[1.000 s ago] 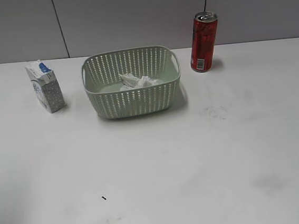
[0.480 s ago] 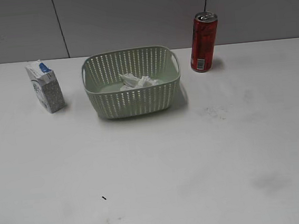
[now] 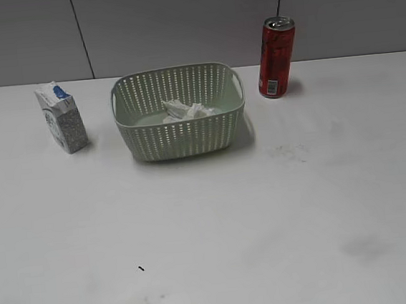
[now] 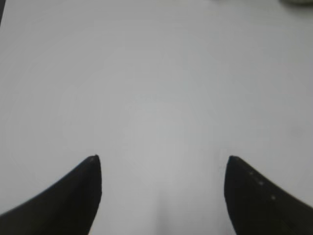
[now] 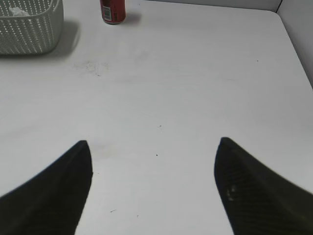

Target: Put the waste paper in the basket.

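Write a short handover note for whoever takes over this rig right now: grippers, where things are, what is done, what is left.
Left gripper: open, empty, over bare table.
Right gripper: open, empty, over the table, short of the can.
Paper: lying inside the basket; how many wads cannot be told.
Carton stands left of the basket.
Done: no paper visible on the table.
Left: apparently nothing; check the wad count.

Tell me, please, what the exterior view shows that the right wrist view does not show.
Only the exterior view shows the speckled carton with its blue mark, left of the basket, and the whole can and basket. Only the right wrist view shows the open right gripper, empty above the table. Both show the pale green basket with waste paper inside, the red can and the white table.
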Motion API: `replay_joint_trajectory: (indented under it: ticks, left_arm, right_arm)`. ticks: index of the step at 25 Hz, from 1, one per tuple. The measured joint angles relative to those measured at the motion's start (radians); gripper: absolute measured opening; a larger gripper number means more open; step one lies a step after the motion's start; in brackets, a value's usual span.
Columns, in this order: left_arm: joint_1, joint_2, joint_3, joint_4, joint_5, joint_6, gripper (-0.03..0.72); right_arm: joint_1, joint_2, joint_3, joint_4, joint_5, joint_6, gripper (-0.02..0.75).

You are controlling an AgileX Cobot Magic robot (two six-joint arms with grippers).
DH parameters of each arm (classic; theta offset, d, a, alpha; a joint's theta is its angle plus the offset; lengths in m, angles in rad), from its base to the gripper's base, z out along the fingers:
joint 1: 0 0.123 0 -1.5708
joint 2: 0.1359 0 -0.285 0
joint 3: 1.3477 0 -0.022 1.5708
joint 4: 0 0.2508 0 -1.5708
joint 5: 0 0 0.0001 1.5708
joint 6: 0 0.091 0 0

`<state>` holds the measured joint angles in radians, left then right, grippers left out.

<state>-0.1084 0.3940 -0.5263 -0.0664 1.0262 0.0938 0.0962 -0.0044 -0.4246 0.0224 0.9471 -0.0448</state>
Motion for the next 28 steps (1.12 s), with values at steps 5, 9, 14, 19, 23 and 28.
replay_joint_trajectory:
  ticks: [5, 9, 14, 19, 23, 28]
  left_arm:
    - [0.000, -0.174, 0.006, -0.006, 0.000, 0.000, 0.575]
    - [0.000, -0.328, 0.008, -0.002, 0.001, 0.000, 0.573]
    - [0.001, -0.393, 0.019, 0.003, 0.013, 0.000, 0.573]
    - [0.001, -0.392, 0.020, -0.020, 0.015, 0.000, 0.573]
    - [0.001, -0.392, 0.020, -0.023, 0.015, 0.000, 0.568]
    - [0.001, -0.392, 0.020, -0.029, 0.014, 0.000, 0.562]
  right_arm:
    - [0.000, 0.000, 0.000, 0.000, 0.000, 0.000, 0.589]
    - [0.000, 0.000, 0.000, 0.000, 0.000, 0.000, 0.589]
    - [0.000, 0.000, 0.000, 0.001, -0.001, 0.000, 0.589]
    - [0.000, 0.000, 0.000, 0.001, -0.001, 0.000, 0.589]
    - [0.000, 0.000, 0.000, 0.001, -0.001, 0.000, 0.589]
    - [0.000, 0.000, 0.000, 0.001, -0.001, 0.000, 0.589]
